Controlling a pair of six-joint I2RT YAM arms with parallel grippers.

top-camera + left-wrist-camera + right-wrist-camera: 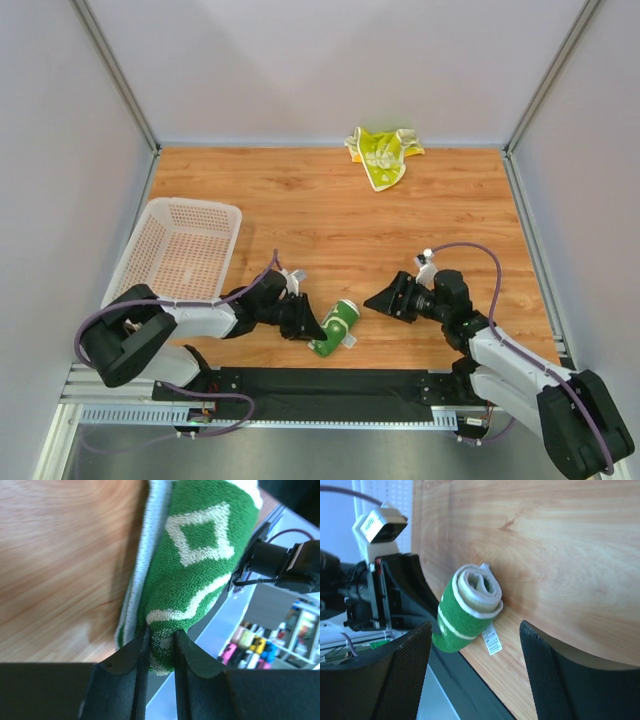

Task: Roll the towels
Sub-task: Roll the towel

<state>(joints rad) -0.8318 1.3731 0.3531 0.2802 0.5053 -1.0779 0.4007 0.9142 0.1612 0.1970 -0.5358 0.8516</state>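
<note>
Dark green towel [335, 328] rolled, at near edge of table [330, 220], mid-width. Left gripper [161, 637] pinches 1 end, likely to stop roll unwinding. Right gripper [376, 300] open, near roll, not touching. Yellow towel [382, 155] crumpled at far edge, unrolled. Only right wrist view shows spiral end, label [491, 640] clearly; only left wrist view shows pinch.

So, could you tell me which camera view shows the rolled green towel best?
The right wrist view: it shows the green towel with spiral end and label facing the camera. The left wrist view shows a close-up of its pattern, pinched in the left gripper. The top view shows it small.
</note>
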